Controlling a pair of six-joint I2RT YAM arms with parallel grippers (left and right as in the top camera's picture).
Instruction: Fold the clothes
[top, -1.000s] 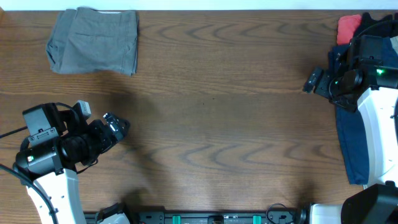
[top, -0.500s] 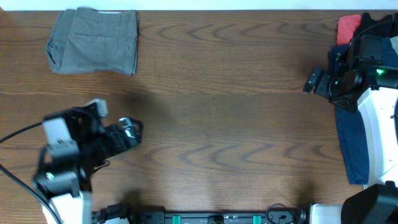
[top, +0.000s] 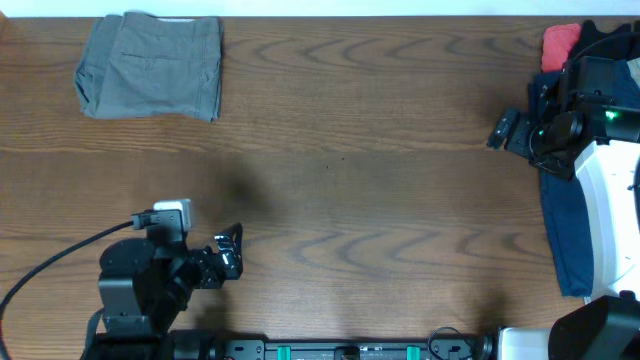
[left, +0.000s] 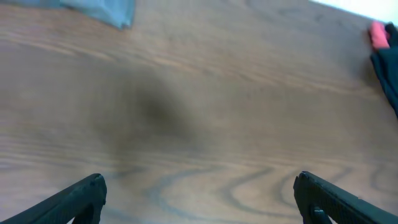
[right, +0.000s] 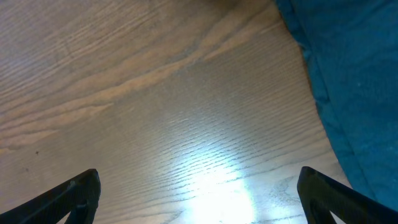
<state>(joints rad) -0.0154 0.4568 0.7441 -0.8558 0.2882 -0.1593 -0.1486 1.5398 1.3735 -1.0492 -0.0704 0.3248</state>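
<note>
Left hand (top: 232, 252): released, empty, pulled back toward its base.
Shorts (top: 150, 65): folded, well apart; likely finished.
Right hand (top: 497, 131): released, unmoved.

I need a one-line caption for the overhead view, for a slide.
Folded grey shorts lie at the far left of the table; the left gripper and right gripper are open and empty.

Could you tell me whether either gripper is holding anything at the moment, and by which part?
Nothing is held. The left gripper and the right gripper are both open and empty; the grey shorts lie far from both.
</note>
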